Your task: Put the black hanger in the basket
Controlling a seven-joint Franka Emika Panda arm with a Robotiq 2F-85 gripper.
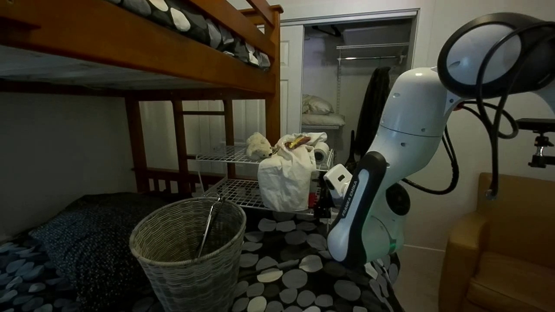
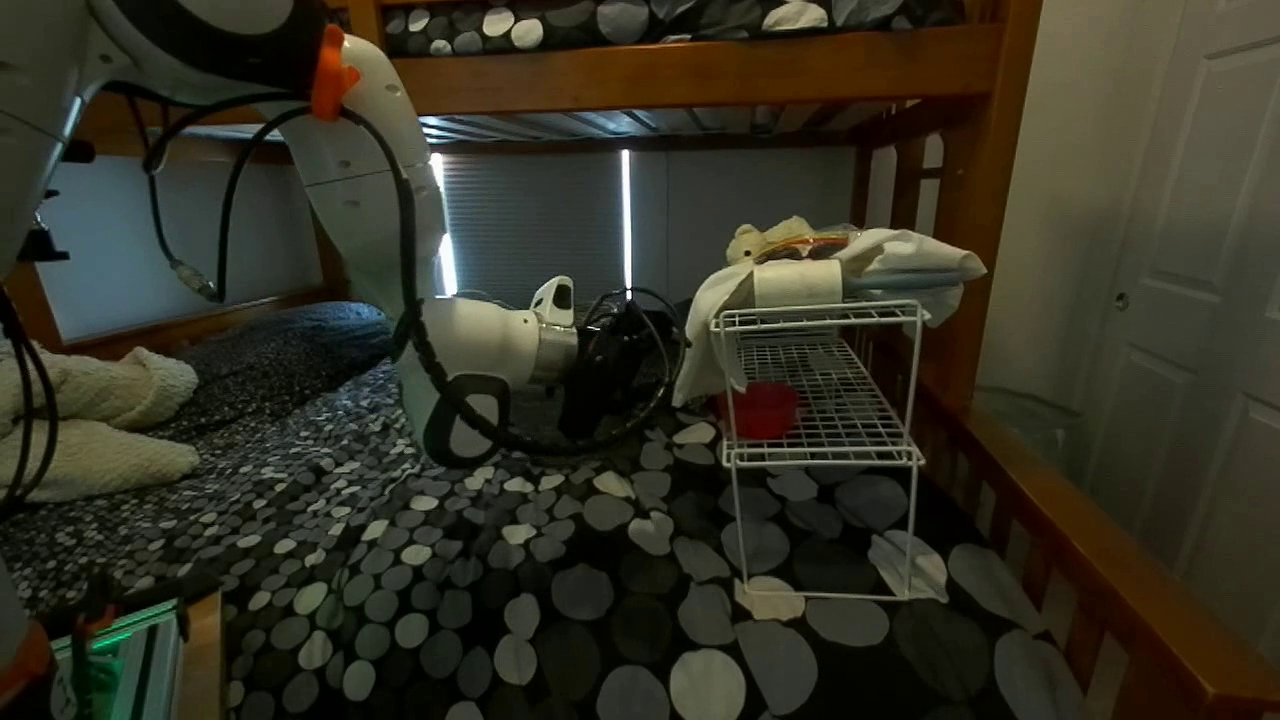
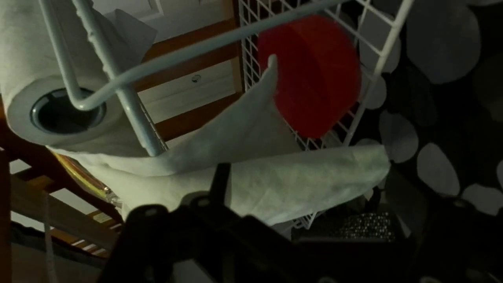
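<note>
The basket (image 1: pixel 190 277), a tall round pale wicker one, stands upright on the bed in an exterior view. The black hanger (image 1: pixel 209 225) leans inside it, its hook end near the back rim and its lower part down in the basket. My gripper (image 1: pixel 321 201) is to the right of the basket and apart from it, beside the wire rack. It also shows dark and sideways in an exterior view (image 2: pixel 612 370), where I cannot make out the basket or the hanger. In the wrist view the gripper (image 3: pixel 340 188) has its fingers wide apart with nothing held between them.
A white wire rack (image 2: pixel 820 463) stands close to the gripper, with a white cloth (image 1: pixel 286 184) hanging over it. It bears a paper roll (image 2: pixel 798 283), a teddy bear (image 1: pixel 259 147) and a red bowl (image 2: pixel 768 410). The upper bunk (image 1: pixel 173 56) is overhead.
</note>
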